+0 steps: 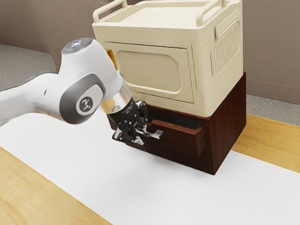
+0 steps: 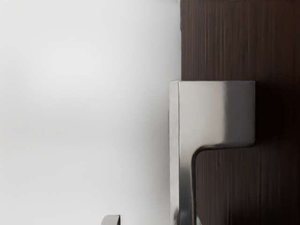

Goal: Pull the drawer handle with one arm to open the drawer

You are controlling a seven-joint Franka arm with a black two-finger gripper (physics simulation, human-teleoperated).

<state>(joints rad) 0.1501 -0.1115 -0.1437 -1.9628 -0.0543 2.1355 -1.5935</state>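
Brown drawer (image 1: 176, 139) ajar in exterior view, square-cornered metal handle (image 2: 202, 112) in wrist view, pincer (image 1: 150, 138) spread

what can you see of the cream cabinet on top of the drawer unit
The cream cabinet is boxy, smooth and plastic-looking, with rounded edges. Its top is a shallow, rimmed tray with a raised bar at each end. The front panel bears a rounded rectangular outline and sits closed; the side has vertical slats. It stands upright on the dark brown drawer unit. The arm hides part of its front's edge, so whether they touch is unclear.
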